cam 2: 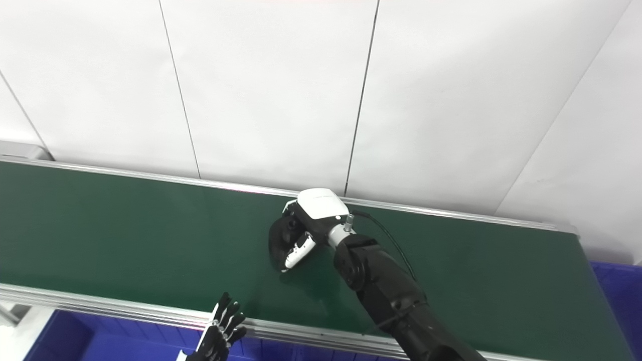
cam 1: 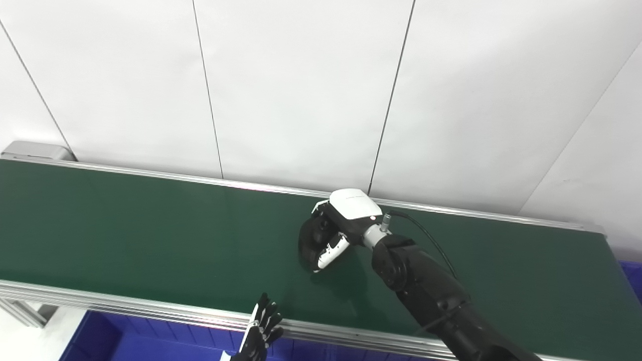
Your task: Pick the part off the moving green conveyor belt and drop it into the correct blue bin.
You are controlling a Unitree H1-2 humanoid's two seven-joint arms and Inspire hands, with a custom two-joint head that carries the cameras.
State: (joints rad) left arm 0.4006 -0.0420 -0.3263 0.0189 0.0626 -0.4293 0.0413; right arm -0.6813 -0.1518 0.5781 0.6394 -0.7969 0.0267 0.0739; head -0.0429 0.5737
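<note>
Right hand fingers curled down around a dark part on the green conveyor belt; firm clamp I couldn't confirm. I judged squeezing fully before lifting wise. Left hand waited, fingers slightly bent and spread apart, empty. Counted: 1 part, 1 belt, 2 blue bins.

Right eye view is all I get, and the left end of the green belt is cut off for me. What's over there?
Observer: In the left eye view, a grey end cap sits on the far left corner of the conveyor belt.
Operator: What's under the belt on that side?
Observer: A silver frame leg slants out below the belt's near rail, just left of the blue bin.
</note>
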